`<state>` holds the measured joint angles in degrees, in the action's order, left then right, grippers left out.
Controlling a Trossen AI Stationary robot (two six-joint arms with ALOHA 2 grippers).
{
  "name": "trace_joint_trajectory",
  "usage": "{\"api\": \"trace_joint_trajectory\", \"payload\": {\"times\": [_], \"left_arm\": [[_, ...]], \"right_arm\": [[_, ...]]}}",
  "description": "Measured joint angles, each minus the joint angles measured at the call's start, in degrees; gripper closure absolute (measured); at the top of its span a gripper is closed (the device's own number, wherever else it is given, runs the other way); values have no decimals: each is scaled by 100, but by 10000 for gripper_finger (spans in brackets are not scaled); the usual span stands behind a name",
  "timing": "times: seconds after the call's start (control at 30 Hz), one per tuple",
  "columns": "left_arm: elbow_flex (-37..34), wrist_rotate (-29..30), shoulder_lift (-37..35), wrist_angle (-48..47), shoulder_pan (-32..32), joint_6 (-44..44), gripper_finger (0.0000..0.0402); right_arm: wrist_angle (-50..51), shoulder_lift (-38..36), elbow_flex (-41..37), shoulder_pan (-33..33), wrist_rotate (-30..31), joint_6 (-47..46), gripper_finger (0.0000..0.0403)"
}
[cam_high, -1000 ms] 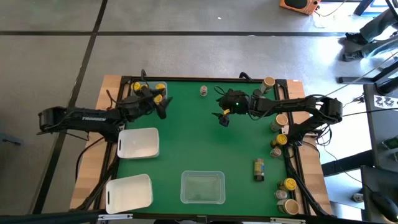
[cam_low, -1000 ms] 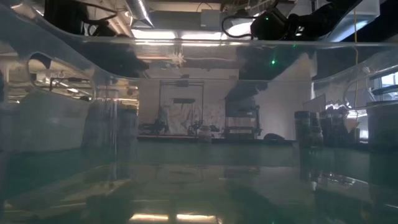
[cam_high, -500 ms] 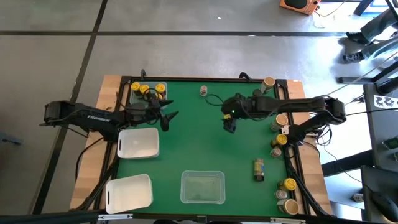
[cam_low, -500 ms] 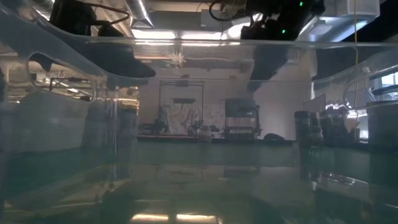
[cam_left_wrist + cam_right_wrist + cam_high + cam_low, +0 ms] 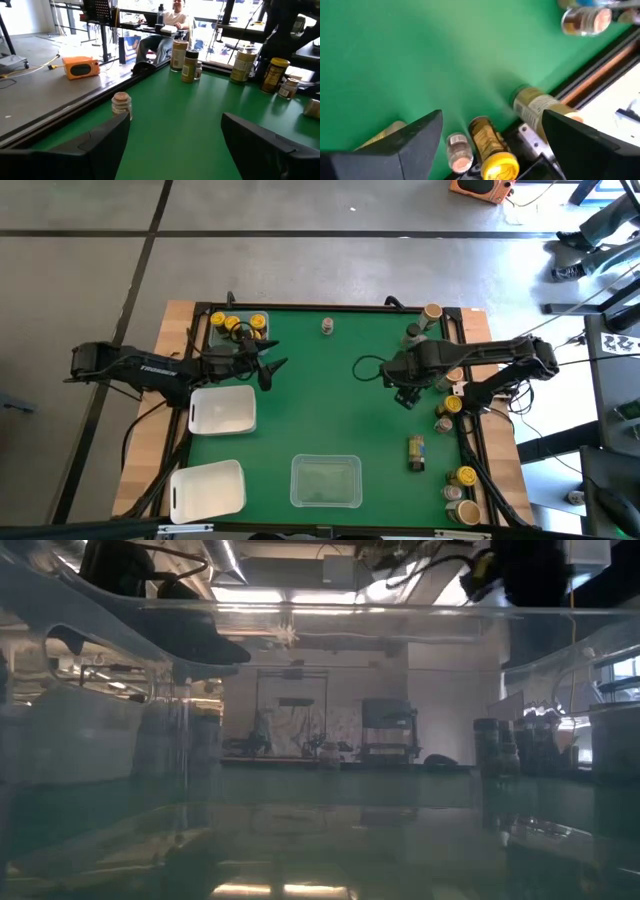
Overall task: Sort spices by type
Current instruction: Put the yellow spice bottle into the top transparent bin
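The spices are small jars. Several with yellow lids stand in a clear tray (image 5: 235, 326) at the far left corner. One small jar (image 5: 327, 327) stands alone by the far edge, also in the left wrist view (image 5: 121, 104). A row of jars (image 5: 450, 405) lines the right edge, and one jar (image 5: 417, 450) lies on its side on the mat. My left gripper (image 5: 272, 370) hangs open just right of the far-left tray. My right gripper (image 5: 407, 397) is open above the mat beside the right-edge row; between its fingers show a yellow-lidded jar (image 5: 492, 150) and a tan-lidded one (image 5: 537, 107).
Two white trays (image 5: 222, 410) (image 5: 207, 488) sit along the left side and a clear tray (image 5: 326, 480) at the near edge, which fills the low view. More jars (image 5: 463, 477) stand at the near right corner. A seated person (image 5: 172, 17) shows beyond the table.
My right gripper has travelled from the far middle of the table toward the right edge and somewhat toward the near edge, reaching the row of jars. My left gripper drew back from the far-left tray toward the table's middle, then kept still.
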<state>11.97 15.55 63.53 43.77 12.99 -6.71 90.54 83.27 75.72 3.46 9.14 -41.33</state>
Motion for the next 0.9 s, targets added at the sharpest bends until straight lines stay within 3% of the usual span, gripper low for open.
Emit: {"api": "trace_joint_trajectory", "payload": {"times": [0.3,0.9], "left_arm": [[0,7,0,17,0,63,90],[0,11,0,20,14,65,90]], "right_arm": [[-65,-107,-759,155,-719,475,63],[-50,-1285,-2117,155,-962,637,63]]}}
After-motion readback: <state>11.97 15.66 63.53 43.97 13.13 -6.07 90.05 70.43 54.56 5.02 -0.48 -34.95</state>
